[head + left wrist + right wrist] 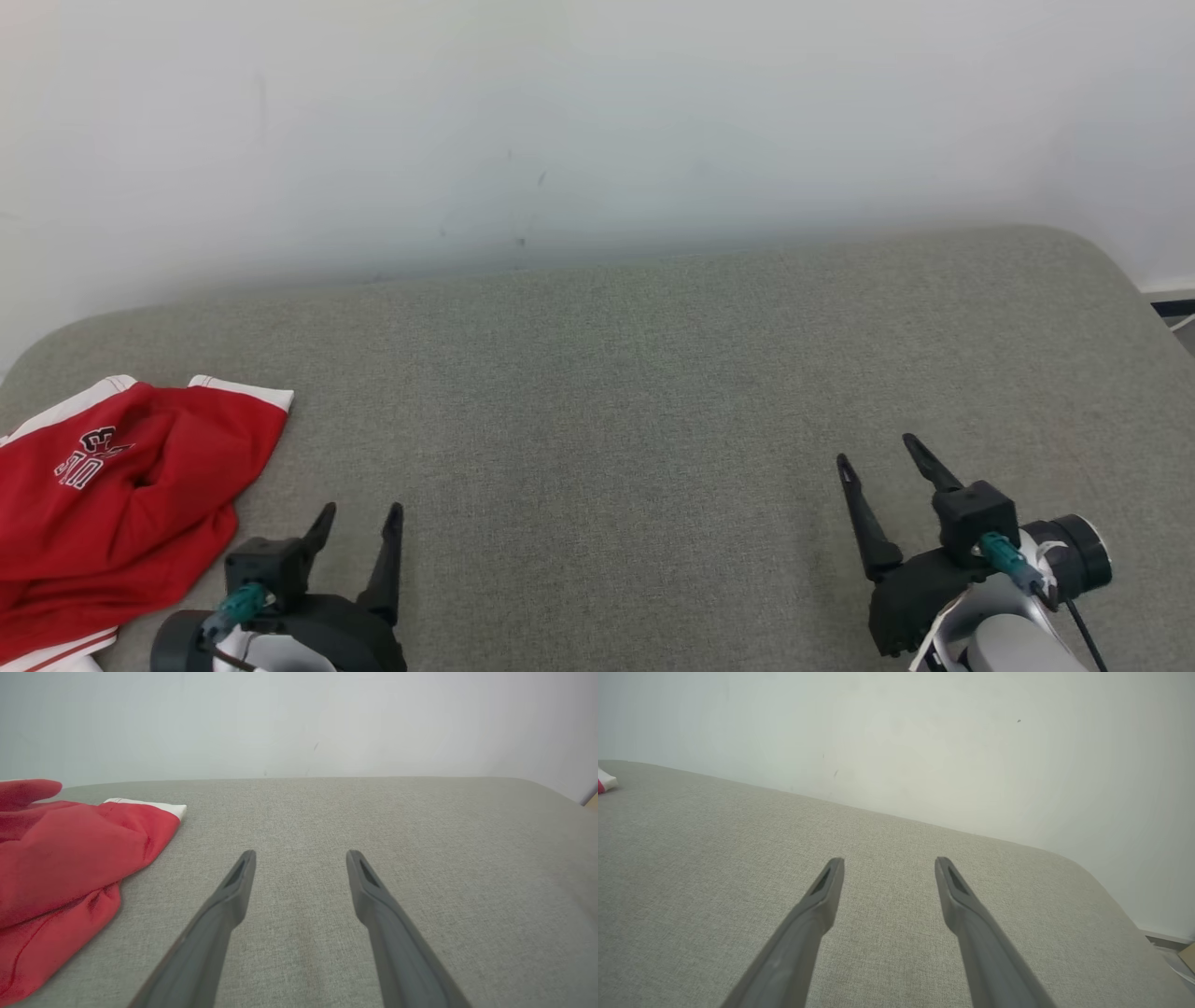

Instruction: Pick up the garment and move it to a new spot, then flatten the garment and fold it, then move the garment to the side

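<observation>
Far left: the garment lies in a rumpled heap at the bench's left end, running off the edge of the head view. It's a soft, thin red knit with white ribbed bands and stitched lettering, bunched into loose folds and nowhere near flat. By the look of it, no part of the job is done yet: the pick-up, the move, the flattening, the fold and the set-aside are all to come.

Moving right, the left tool hovers just beside the cloth's near edge without touching it, its fingers spread wide with nothing between them.

Then comes the bench, padded, with a grey-green coarse weave and rounded corners, set against a smooth pale wall.

Far right, the right tool is well apart from the garment. Its long, dark, tapered fingers are also spread and empty.
</observation>
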{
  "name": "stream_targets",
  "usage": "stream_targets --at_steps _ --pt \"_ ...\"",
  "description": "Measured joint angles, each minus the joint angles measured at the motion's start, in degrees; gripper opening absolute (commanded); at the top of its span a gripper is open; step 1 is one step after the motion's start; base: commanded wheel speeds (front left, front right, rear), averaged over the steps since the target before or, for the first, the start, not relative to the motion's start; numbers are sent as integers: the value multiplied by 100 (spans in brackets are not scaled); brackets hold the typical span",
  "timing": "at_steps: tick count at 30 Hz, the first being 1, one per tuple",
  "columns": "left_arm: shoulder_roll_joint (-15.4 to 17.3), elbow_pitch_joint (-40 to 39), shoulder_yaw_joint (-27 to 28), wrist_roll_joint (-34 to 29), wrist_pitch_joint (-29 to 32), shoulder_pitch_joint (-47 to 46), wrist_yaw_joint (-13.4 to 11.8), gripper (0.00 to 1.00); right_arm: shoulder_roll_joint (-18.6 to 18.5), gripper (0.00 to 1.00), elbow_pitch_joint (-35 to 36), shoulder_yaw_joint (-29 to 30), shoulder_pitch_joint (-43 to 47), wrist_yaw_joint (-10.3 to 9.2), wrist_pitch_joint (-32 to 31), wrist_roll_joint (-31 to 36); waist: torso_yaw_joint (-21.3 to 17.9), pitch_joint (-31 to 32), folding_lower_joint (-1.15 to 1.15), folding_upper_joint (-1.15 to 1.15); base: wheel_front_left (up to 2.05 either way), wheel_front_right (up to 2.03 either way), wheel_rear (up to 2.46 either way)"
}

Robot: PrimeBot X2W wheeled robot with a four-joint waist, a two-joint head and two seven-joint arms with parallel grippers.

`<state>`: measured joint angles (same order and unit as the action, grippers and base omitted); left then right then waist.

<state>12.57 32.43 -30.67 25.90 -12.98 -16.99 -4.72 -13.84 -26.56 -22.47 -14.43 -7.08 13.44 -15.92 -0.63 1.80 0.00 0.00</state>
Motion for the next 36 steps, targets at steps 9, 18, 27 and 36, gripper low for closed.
stream_targets --at_steps 9,18,27,36 --pt "-26 141 647 309 -18 3 -185 100 8 100 80 606 340 -3 19 -504 92 17 0 0 0 0 0" --pt "-36 52 745 363 -18 1 -188 100 2 100 282 823 404 -4 21 -687 216 8 0 0 0 0 0" --pt "-119 -162 632 325 -18 -37 -189 100 -29 100 454 960 615 -4 26 -813 474 17 0 0 0 0 0" --pt "-168 -393 608 233 -68 -90 -216 100 -47 100 647 1028 811 -4 44 -877 925 23 0 0 0 0 0"
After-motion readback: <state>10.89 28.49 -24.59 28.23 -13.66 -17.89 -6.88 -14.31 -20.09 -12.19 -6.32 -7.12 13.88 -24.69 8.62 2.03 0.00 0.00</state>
